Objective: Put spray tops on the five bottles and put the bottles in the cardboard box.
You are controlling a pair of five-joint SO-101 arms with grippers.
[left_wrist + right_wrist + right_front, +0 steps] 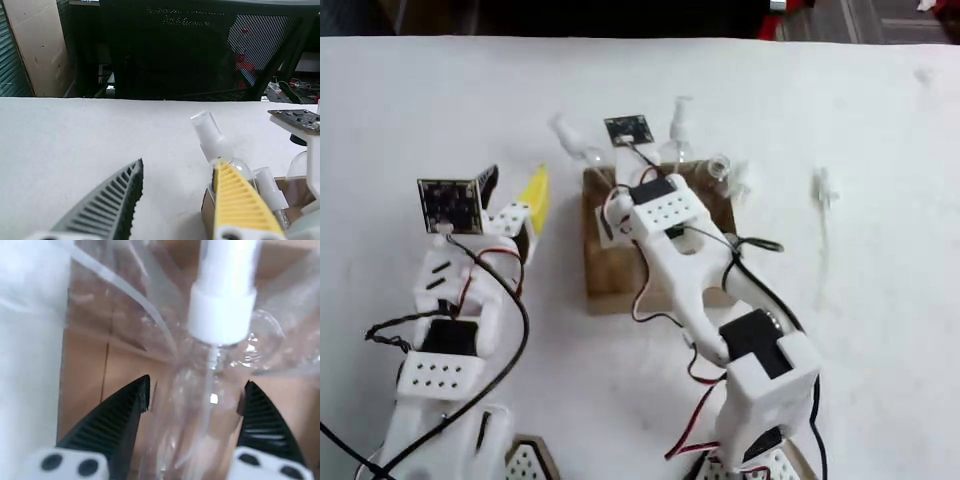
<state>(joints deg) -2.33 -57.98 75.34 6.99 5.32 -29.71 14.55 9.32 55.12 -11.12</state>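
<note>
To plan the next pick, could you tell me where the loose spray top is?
In the high view, the loose spray top lies on the table, to the right of the cardboard box and clear of it.

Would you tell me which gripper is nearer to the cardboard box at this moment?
The right. The right gripper is directly over the cardboard box, while the left gripper is off to the side of the box, outside its wall.

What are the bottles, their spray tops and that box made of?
The bottle looks like clear, glossy plastic: brown shows through it. Its spray top seems opaque white plastic. The cardboard box looks like dull, brown, uncoated card.
</note>
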